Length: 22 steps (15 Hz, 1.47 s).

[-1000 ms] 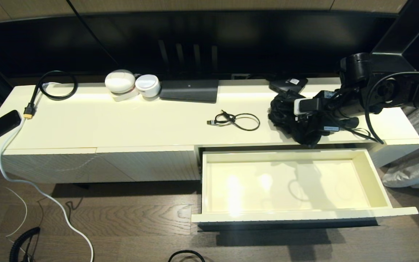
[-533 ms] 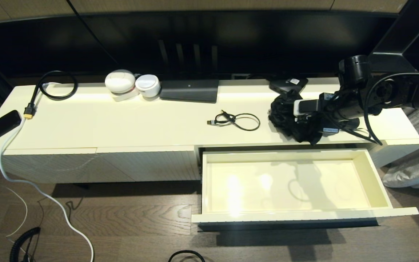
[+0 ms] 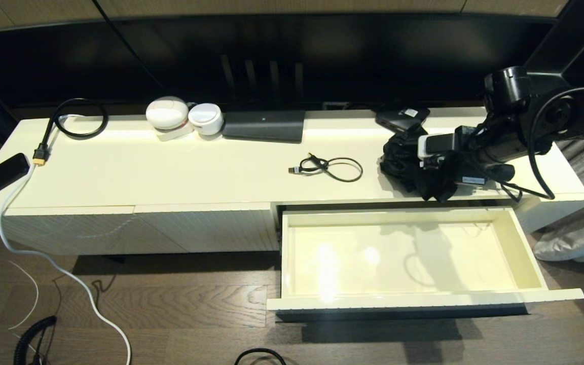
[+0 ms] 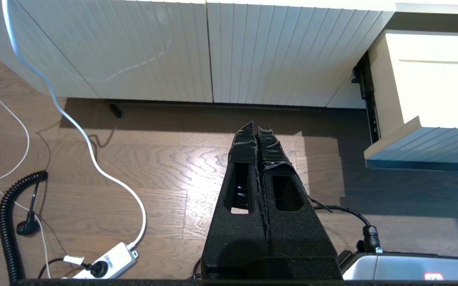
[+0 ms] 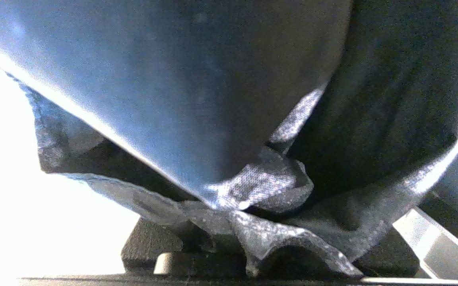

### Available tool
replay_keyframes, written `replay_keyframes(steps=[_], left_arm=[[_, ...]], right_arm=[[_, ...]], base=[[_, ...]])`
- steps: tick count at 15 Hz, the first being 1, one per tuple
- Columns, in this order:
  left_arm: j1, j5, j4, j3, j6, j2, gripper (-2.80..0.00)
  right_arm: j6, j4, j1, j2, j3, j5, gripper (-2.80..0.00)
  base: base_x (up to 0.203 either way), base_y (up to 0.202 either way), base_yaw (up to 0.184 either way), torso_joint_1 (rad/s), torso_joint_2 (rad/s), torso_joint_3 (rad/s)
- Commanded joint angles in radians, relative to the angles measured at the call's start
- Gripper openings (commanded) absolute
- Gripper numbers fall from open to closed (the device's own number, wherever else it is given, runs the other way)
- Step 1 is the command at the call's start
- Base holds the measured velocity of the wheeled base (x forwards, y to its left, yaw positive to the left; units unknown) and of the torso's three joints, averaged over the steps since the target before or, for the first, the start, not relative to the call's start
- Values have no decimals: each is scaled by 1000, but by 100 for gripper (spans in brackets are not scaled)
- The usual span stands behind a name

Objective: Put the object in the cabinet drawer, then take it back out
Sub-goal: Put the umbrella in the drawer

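The object is a crumpled black cloth bundle [image 3: 402, 161] at the right of the cabinet top, just behind the open cabinet drawer [image 3: 524, 253]. My right gripper [image 3: 426, 175] is buried in the bundle, and its fingers are closed on the fabric. The right wrist view is filled with dark woven cloth [image 5: 253, 186] pinched between the jaws. The drawer is pulled out, and its smooth cream inside holds nothing. My left gripper [image 4: 256, 131] hangs shut and empty over the wooden floor, left of the drawer front [image 4: 424, 135].
On the cabinet top lie a thin black cable loop [image 3: 330, 167], a flat dark box [image 3: 264, 125], two white round devices [image 3: 168, 114], a small black box [image 3: 402, 117] and a coiled black cable [image 3: 76, 119]. A white power strip [image 4: 105, 260] lies on the floor.
My right gripper has closed on the black cloth. It has moved a little to the right, drawing the bundle with it.
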Motion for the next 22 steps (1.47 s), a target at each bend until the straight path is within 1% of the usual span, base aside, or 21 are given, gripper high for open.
replay_keyframes(steps=[1, 3, 4, 7, 8, 10, 12, 14, 15, 17, 19, 22], left_arm=[[0, 1, 0, 2, -1, 0, -280], [1, 1, 0, 0, -1, 0, -280], [1, 1, 0, 0, -1, 0, -280], [1, 1, 0, 0, -1, 0, -280], [0, 1, 0, 0, -1, 0, -280], [1, 1, 0, 0, -1, 0, -280], [0, 1, 0, 0, -1, 0, -280], [1, 1, 0, 0, -1, 0, -280], [1, 1, 0, 0, -1, 0, -280], [1, 1, 0, 0, -1, 0, -280], [0, 1, 0, 0, -1, 0, -280], [0, 1, 0, 1, -1, 0, -280]], right_arm=[[-6, 35, 2, -101, 24, 1, -280], [-1, 53, 12, -202, 101, 3, -280], [23, 56, 24, -254, 163, 3, -280], [179, 57, 91, -368, 348, 1, -280], [214, 56, 117, -395, 402, 0, -280], [245, 39, 145, -423, 490, 0, -280], [251, -31, 155, -428, 602, 0, -280], [254, -145, 159, -407, 715, 1, -280], [254, -202, 160, -378, 748, 1, -280], [256, -308, 160, -316, 797, 2, -280], [256, -384, 159, -260, 831, 2, -280], [252, -484, 157, -177, 845, 0, -280]], base=[[0, 0, 0, 0, 0, 0], [0, 0, 0, 0, 0, 0], [0, 0, 0, 0, 0, 0], [0, 0, 0, 0, 0, 0], [0, 0, 0, 0, 0, 0], [0, 0, 0, 0, 0, 0], [0, 0, 0, 0, 0, 0], [0, 0, 0, 0, 0, 0], [0, 0, 0, 0, 0, 0], [0, 0, 0, 0, 0, 0], [0, 0, 0, 0, 0, 0], [0, 0, 0, 0, 0, 0]])
